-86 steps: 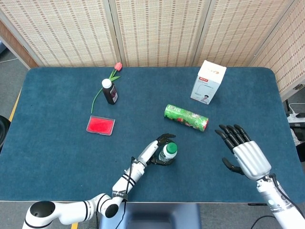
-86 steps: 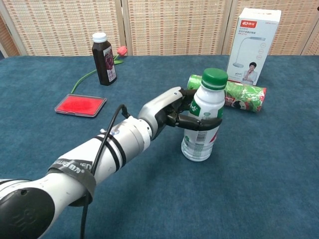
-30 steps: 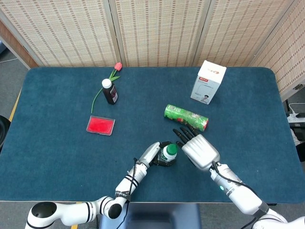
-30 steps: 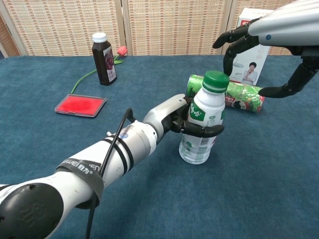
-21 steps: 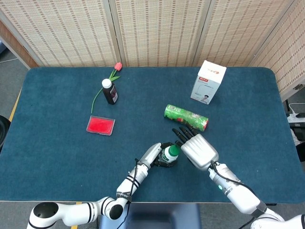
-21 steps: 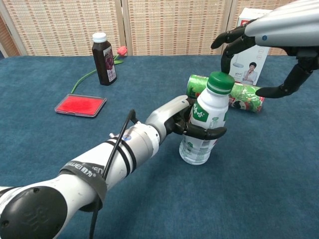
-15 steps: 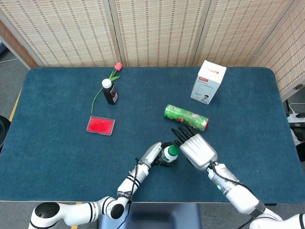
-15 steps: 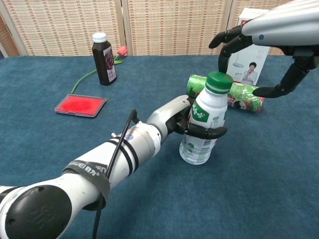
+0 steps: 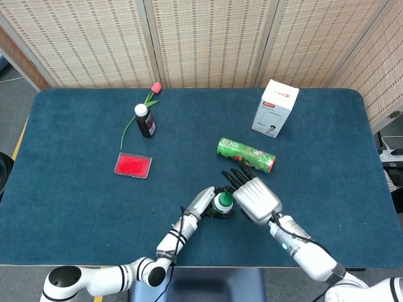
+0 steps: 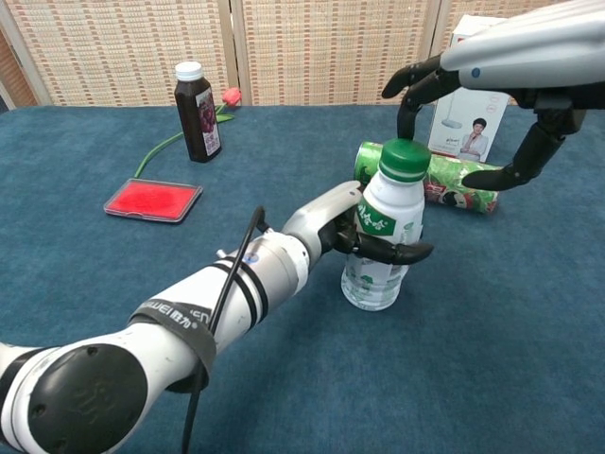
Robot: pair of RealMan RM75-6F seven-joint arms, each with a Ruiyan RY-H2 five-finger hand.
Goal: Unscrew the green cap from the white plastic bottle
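Observation:
The white plastic bottle (image 10: 382,248) stands upright on the blue table near the front middle, its green cap (image 10: 405,159) (image 9: 222,201) on top. My left hand (image 10: 342,230) (image 9: 203,200) grips the bottle's body, dark fingers (image 10: 397,252) wrapped round its front. My right hand (image 10: 492,80) (image 9: 254,197) hovers open just above and to the right of the cap, fingers spread and arched over it. One fingertip meets the top of the cap in the chest view.
A green foil packet (image 9: 246,155) lies just behind the bottle. A white product box (image 9: 275,107) stands at the back right. A dark juice bottle (image 9: 145,121), a red flower (image 9: 153,89) and a red tray (image 9: 133,165) sit at the left.
My right hand has swung in from the right side and come over the cap, edging left in the last second. The left hand keeps hold of the bottle, which tilted slightly and stood up again.

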